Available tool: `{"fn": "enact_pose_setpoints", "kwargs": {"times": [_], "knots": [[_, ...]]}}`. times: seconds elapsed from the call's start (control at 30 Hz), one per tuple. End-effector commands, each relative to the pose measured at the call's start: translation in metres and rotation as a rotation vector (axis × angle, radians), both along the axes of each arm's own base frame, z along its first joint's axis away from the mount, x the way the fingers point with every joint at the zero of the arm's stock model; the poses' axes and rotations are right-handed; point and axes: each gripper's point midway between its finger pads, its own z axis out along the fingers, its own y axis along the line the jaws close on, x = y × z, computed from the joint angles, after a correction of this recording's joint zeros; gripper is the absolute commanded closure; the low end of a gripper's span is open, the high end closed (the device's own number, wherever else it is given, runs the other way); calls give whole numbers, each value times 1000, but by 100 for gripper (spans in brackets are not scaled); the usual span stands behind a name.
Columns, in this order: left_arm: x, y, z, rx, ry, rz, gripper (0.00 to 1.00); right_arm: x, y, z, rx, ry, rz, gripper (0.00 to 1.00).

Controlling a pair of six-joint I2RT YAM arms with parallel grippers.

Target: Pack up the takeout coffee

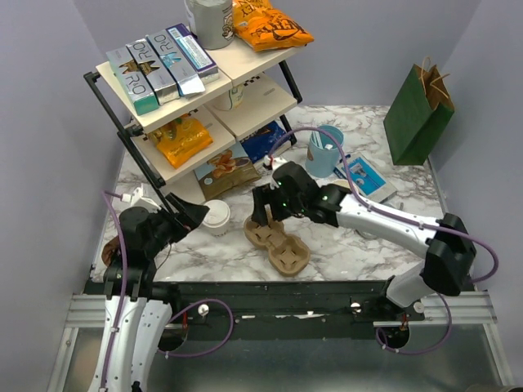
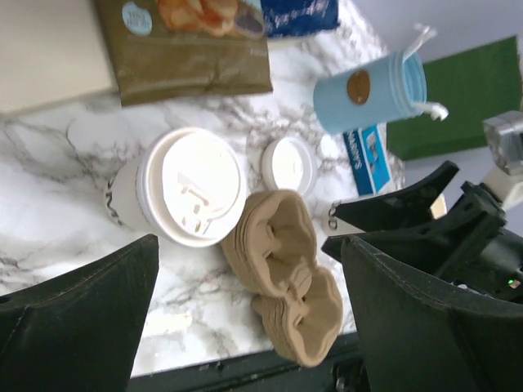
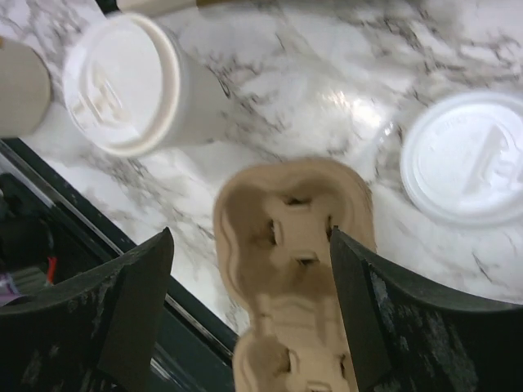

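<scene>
The takeout coffee [image 1: 216, 217] [image 2: 193, 186] [image 3: 122, 82] is a small cream paper cup with a white lid, standing on the marble table left of a brown pulp cup carrier [image 1: 279, 242] [image 2: 286, 282] [image 3: 294, 245]. My left gripper [image 1: 196, 214] [image 2: 249, 245] hangs open just left of the cup and holds nothing. My right gripper [image 1: 264, 208] [image 3: 251, 237] is open over the carrier's far end. Its fingers hover well above that end, and the right finger is clear of the carrier's edge.
A second white lid [image 2: 290, 163] [image 3: 470, 155] lies beyond the carrier. A light blue cup with white sticks [image 1: 324, 151], a blue packet [image 1: 369, 176] and a green paper bag [image 1: 419, 114] stand at the back right. A stocked shelf rack [image 1: 204, 90] fills the back left. The black front rail [image 1: 270, 290] runs just below the carrier.
</scene>
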Motion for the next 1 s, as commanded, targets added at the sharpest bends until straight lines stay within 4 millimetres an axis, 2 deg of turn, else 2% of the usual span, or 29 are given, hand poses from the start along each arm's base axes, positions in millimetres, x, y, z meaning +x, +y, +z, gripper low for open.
{"fn": "enact_pose_setpoints", "kwargs": {"times": [0.0,0.1,0.13,0.17,0.23,0.27,0.3,0.33,0.37,0.43,0.53,0.67,0.77,0.97], "knots": [[-20,-24,-22,-41,104,-139,1,-23,-36,-26,-83,41,-2,14],[-23,-41,-23,-58,112,-213,1,-23,-48,-33,-80,78,-43,14],[-18,-42,-29,-55,140,-184,1,-22,-51,-34,-76,89,-61,14],[-17,-50,-29,-55,130,-202,1,-20,-56,-38,-82,97,-76,14],[-28,-81,-34,-47,145,-317,1,-20,-59,-37,-66,116,-71,14],[-23,-89,-27,-47,114,-319,1,-22,-61,-40,-69,120,-69,15],[-33,-105,-26,-32,114,-379,1,-24,-62,-39,-65,123,-59,15],[-32,-110,-31,-7,133,-385,1,-24,-64,-38,-63,120,-63,15],[-29,-114,-24,11,109,-379,1,-25,-66,-39,-64,119,-63,15],[-35,-128,-26,35,110,-433,1,-27,-75,-44,-69,135,-74,15],[-40,-141,-28,19,92,-473,1,-37,-84,-51,-64,168,-67,15],[-45,-154,-44,16,120,-505,1,-56,-87,-46,-8,197,-24,15],[-46,-166,-54,33,146,-529,1,-64,-91,-50,1,216,-8,16],[-40,-175,-82,154,218,-509,1,-77,-88,-49,48,256,44,17]]}}
